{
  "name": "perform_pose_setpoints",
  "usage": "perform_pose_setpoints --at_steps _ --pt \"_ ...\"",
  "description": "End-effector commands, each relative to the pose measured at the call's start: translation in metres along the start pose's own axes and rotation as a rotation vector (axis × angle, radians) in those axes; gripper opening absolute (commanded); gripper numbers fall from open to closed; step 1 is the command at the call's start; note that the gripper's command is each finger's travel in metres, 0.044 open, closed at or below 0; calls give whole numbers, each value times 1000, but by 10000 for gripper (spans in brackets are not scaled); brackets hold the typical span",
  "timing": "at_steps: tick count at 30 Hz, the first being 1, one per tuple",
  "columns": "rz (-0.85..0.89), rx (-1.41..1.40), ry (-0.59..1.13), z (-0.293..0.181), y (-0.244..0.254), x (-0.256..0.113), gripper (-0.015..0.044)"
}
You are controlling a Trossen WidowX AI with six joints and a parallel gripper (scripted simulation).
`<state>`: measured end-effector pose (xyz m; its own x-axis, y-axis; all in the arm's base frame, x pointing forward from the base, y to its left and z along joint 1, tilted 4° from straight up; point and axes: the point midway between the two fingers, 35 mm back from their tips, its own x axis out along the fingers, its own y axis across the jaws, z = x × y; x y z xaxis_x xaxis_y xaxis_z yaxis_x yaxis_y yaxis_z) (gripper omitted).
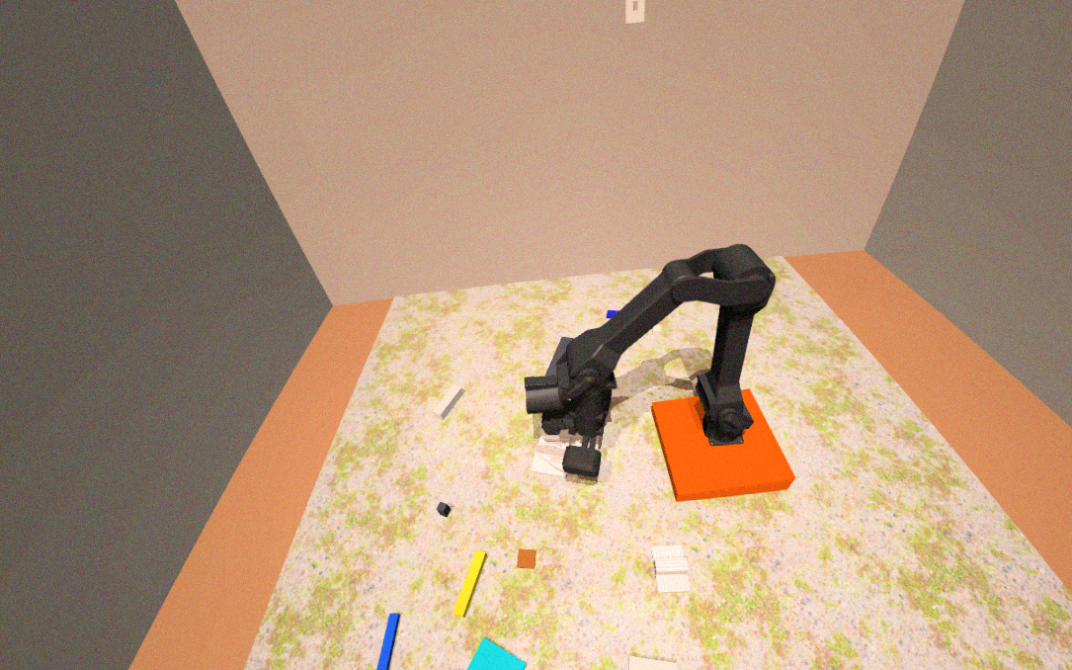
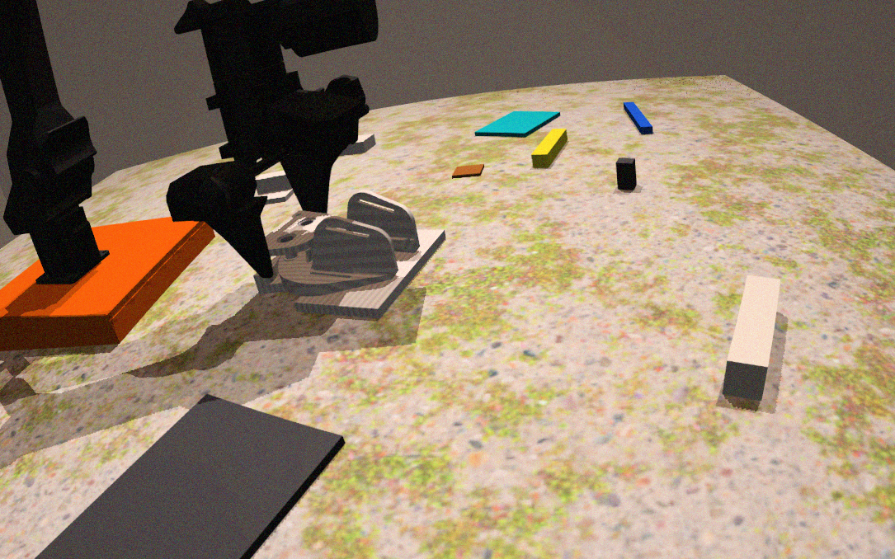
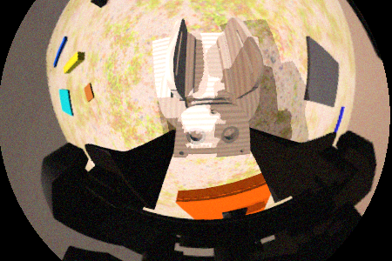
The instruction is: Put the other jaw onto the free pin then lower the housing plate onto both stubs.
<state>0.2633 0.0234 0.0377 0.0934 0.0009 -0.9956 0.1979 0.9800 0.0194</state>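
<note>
My gripper (image 2: 290, 244) (image 3: 211, 132) points down, shut on the housing plate (image 2: 286, 241) (image 3: 213, 146), a pale ridged piece with two round holes. The plate is over the rear of the jaws, very close above or touching; I cannot tell which. One jaw (image 2: 351, 251) (image 3: 240, 60) and the other jaw (image 2: 383, 220) (image 3: 179, 64) stand side by side with upright slotted walls, a gap between them. Both are on the striped base (image 2: 346, 307) (image 3: 160, 56) (image 1: 546, 462). The pins, stubs and gear teeth are hidden under the plate.
The arm's orange block (image 1: 722, 465) (image 2: 61, 326) is beside the base. A dark flat slab (image 2: 193, 486) (image 3: 323, 73), a white bar (image 2: 753, 326), a black block (image 2: 625, 173), a yellow bar (image 1: 469, 582), a cyan sheet (image 2: 516, 123) and a stepped white block (image 1: 670, 568) lie around.
</note>
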Motion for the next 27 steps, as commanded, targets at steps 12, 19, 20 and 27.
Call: perform_pose_setpoints --at_steps 12,19,20,27 --pt "3 -4 2 -1 0 3 351" --pt "3 -6 2 -1 0 6 351" --pt "3 -6 2 -1 0 6 351" --pt "3 -7 2 -1 0 7 351"
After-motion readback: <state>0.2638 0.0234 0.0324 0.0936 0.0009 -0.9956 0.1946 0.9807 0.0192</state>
